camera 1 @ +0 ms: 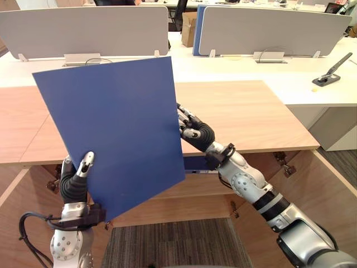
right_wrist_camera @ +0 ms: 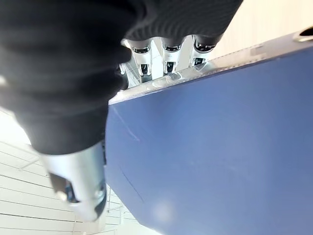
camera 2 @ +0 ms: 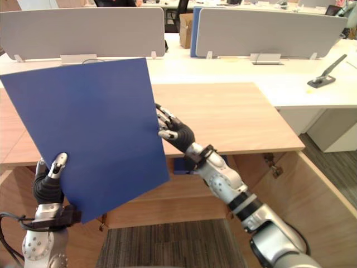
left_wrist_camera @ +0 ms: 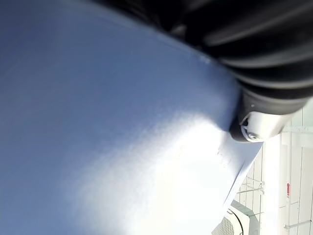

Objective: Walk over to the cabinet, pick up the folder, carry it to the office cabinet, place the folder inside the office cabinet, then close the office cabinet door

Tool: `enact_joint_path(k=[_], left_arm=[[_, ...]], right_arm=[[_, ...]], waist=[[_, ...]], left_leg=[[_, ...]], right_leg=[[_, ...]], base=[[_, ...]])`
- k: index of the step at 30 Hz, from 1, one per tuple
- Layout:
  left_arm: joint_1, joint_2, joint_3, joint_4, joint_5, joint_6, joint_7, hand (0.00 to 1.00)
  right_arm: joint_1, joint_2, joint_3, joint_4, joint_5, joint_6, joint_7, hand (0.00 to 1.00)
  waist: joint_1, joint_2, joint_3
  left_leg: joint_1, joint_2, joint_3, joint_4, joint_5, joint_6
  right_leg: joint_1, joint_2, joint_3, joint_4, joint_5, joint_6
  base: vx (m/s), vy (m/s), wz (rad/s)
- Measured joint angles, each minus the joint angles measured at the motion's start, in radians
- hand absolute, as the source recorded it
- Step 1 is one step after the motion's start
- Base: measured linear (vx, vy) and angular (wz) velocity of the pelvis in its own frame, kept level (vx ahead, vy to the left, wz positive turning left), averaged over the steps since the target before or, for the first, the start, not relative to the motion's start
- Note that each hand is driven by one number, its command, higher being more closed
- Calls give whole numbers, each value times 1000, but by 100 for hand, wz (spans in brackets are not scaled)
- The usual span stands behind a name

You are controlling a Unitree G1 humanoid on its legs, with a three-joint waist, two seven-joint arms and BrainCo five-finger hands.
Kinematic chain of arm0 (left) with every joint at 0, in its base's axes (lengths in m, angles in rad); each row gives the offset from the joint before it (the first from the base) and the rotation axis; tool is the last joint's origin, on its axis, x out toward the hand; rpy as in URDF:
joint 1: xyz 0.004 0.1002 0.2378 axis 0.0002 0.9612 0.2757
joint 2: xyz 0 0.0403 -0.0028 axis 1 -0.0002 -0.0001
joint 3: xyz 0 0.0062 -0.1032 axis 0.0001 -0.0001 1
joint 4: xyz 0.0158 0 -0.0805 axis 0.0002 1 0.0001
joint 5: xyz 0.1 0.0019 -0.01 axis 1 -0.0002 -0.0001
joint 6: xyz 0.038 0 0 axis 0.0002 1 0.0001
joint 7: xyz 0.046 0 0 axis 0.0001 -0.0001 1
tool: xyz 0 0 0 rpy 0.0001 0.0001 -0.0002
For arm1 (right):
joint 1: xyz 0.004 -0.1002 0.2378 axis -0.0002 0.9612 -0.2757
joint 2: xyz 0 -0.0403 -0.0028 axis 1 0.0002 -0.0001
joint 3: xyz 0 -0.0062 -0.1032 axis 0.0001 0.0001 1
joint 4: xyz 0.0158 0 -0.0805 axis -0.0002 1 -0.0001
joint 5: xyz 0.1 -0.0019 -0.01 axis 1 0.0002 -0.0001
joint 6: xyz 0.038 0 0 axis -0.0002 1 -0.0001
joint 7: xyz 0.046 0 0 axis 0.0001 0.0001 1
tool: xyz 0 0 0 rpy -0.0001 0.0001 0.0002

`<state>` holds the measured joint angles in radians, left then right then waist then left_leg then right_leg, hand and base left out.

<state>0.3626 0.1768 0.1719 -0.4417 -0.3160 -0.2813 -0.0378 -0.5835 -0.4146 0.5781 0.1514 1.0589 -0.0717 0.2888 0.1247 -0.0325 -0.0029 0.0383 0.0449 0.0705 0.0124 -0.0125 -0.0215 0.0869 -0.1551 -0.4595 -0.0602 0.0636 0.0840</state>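
Here, left robot hand (camera 1: 75, 180) pinches folder before cabinet, right robot hand (camera 1: 192, 128) open at its edge.

**Folder** (camera 1: 111, 134): a broad blue sheet held up and tilted, left of centre. The left hand (camera 1: 75, 178) pinches it at 7 o'clock and the right hand (camera 1: 192, 128) is open at its 3 o'clock edge. It blocks the left half of the cabinet top.

**Cabinet top** (camera 1: 240, 114): bare wood from centre to 3 o'clock, with free room above it.

**Cabinet opening** (camera 1: 167, 206): under the top's front edge at 6 o'clock. The right arm crosses it.

**Doors**: swung open at 4 o'clock (camera 1: 329, 190) and 8 o'clock (camera 1: 22, 206), either side of the carpet (camera 1: 173, 245).

**White desk** (camera 1: 234, 67): 12 to 2 o'clock. Grey screens (camera 1: 273, 30) wall off its far side, and a black lever tool (camera 1: 332, 72) lies at 2 o'clock.
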Motion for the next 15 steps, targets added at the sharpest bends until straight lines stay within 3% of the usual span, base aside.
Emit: enact_joint_path(k=[8,15], left_arm=[[-1,-4,-38,-6,-16,-4,2,100],[0,-8,-27,-6,-53,-35,25,100]], right_arm=[[-92,33,52,62,-159,-3,-30,0],[-180,43,96,79,-173,-8,-48,0]], waist=[[7,-1,1],[12,-1,0]], left_leg=[[0,1,0,0,0,0],[-1,6,0,0,-1,-1]], right_leg=[[0,1,0,0,0,0],[1,6,0,-3,0,0]], base=[[0,0,0],[0,0,0]])
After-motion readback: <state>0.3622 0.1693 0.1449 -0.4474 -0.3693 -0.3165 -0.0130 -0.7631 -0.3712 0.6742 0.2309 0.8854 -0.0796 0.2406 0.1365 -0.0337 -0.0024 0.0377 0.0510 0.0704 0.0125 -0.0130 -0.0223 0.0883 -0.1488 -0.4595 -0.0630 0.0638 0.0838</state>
